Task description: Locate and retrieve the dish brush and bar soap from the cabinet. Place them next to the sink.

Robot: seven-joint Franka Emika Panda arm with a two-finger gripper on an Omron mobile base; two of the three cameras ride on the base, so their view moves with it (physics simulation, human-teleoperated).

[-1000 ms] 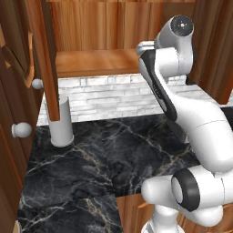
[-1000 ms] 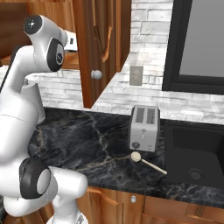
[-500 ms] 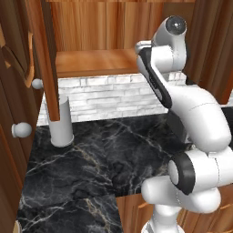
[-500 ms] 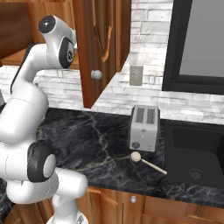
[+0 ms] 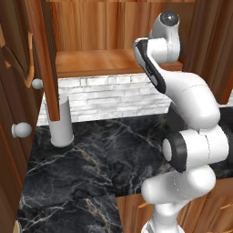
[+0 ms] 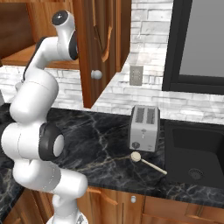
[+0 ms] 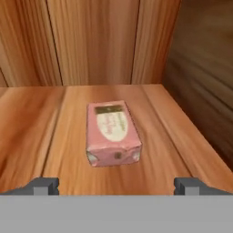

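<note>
The bar soap (image 7: 112,133) lies on the cabinet (image 5: 118,32) shelf, near its right wall. The gripper (image 7: 116,185) faces it with fingers (image 7: 44,184) spread wide and empty. The dish brush (image 6: 148,162) lies on the tabletop (image 6: 105,148) beside the sink (image 6: 195,153). Next, I think, the fingers must advance around the soap and close.

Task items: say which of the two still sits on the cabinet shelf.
The pink rectangular bar soap, lying flat on the wooden cabinet shelf. The cream round-headed dish brush lies on the black marble counter instead.
</note>
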